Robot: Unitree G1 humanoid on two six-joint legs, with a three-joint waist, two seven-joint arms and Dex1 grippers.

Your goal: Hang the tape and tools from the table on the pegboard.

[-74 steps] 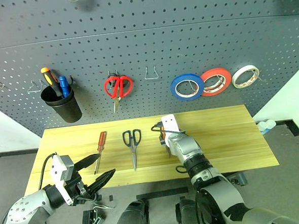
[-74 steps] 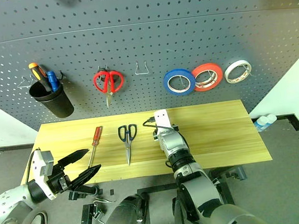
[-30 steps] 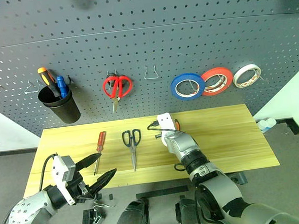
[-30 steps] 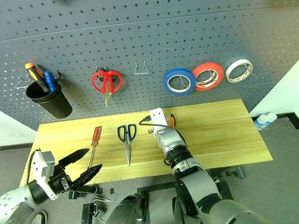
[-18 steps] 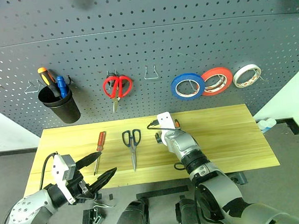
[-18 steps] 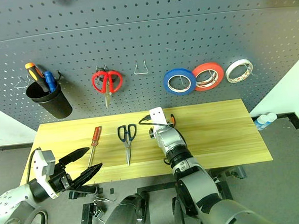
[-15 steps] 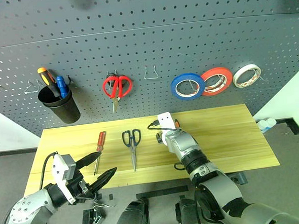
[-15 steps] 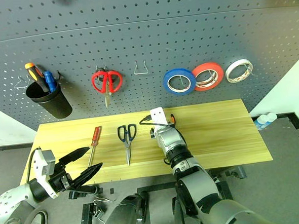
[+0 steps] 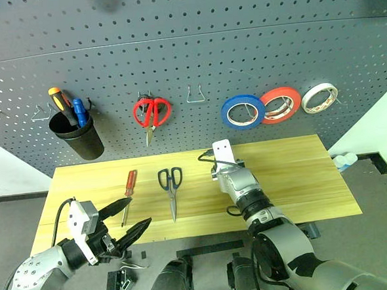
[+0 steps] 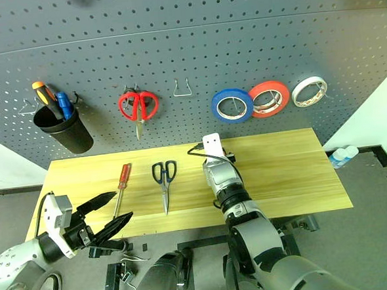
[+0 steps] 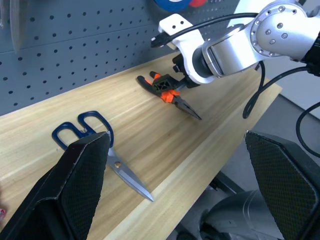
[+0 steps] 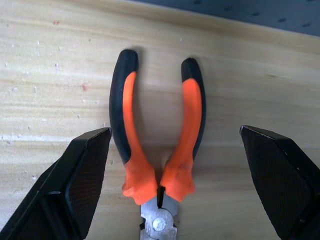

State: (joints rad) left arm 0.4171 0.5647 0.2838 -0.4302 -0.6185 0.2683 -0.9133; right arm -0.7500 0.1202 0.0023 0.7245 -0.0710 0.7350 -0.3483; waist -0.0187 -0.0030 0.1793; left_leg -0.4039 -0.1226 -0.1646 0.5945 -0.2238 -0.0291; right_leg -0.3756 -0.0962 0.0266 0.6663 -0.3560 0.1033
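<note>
Dark grey pegboard (image 9: 187,47) is filling the back wall with blue tape (image 9: 242,111) hanging on it, wood table (image 9: 301,178) is carrying scissors (image 9: 171,186), screwdriver (image 9: 128,192) and pliers (image 12: 157,145), right gripper (image 12: 170,190) is spreading wide over the pliers, left gripper (image 9: 126,225) is gaping empty.

No legible text, label, brand mark, number or sign is found on the pegboard (image 9: 240,50), the hung items, the table (image 9: 294,172) or the tools.
</note>
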